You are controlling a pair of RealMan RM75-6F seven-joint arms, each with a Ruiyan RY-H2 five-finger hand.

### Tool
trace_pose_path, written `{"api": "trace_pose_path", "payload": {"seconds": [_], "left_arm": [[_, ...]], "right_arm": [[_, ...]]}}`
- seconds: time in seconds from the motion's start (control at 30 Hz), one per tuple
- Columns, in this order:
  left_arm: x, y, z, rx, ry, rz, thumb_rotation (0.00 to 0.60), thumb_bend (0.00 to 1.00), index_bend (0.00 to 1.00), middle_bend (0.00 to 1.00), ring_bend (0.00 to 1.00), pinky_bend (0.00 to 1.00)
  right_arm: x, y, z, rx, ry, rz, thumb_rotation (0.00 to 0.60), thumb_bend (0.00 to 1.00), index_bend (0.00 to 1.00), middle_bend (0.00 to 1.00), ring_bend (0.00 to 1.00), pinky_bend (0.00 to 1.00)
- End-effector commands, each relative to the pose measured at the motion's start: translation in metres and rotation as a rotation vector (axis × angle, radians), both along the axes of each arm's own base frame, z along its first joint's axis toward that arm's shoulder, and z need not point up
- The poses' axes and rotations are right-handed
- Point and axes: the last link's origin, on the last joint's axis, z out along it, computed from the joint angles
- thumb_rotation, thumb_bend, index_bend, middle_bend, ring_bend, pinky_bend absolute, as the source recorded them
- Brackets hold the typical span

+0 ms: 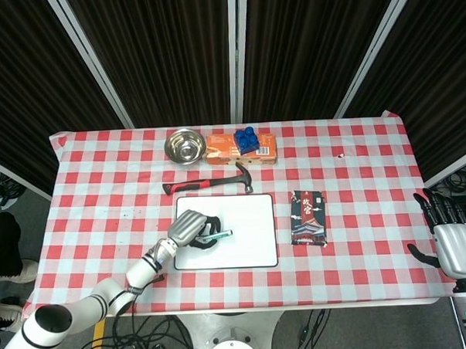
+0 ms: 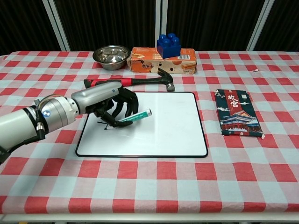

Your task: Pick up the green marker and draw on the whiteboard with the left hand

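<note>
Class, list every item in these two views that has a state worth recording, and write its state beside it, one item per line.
Left robot hand: grips the green marker.
Green marker: held, tip down at the whiteboard.
Whiteboard: flat, short dark line partly hidden by the hand.
Right robot hand: off the table's edge, holding nothing, fingers apart.
Steel bowl: upright, looks empty.
Hammer: lying flat.
Blue block: on the orange box.

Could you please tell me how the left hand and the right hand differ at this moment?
The left hand grips the green marker over the whiteboard; the right hand holds nothing, fingers apart. The left hand is over the table; the right hand hangs beyond its edge. Both have silver backs and dark fingers.
</note>
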Motion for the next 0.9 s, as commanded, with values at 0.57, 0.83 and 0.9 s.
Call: {"api": "trace_pose_path", "payload": {"seconds": [0.57,0.83,0.9], "left_arm": [[0.024,0.011,0.018,0.043,-0.084,0.043,0.600,0.40,0.48,0.56,0.64,0.95],[0.018,0.012,-0.001,0.056,-0.053,0.043,0.600,0.40,0.48,0.56,0.64,0.95],[0.018,0.013,-0.003,0.061,-0.056,0.045,0.600,0.40,0.48,0.56,0.64,0.95]], "right_arm": [[-0.003,0.001,0.004,-0.013,0.000,-0.009,0.600,0.10,0.00,0.00,0.00,0.09],[-0.003,-0.001,0.003,-0.004,0.005,-0.017,0.600,0.10,0.00,0.00,0.00,0.09],[-0.003,-0.001,0.003,-0.002,0.005,-0.018,0.600,0.10,0.00,0.00,0.00,0.09]]}}
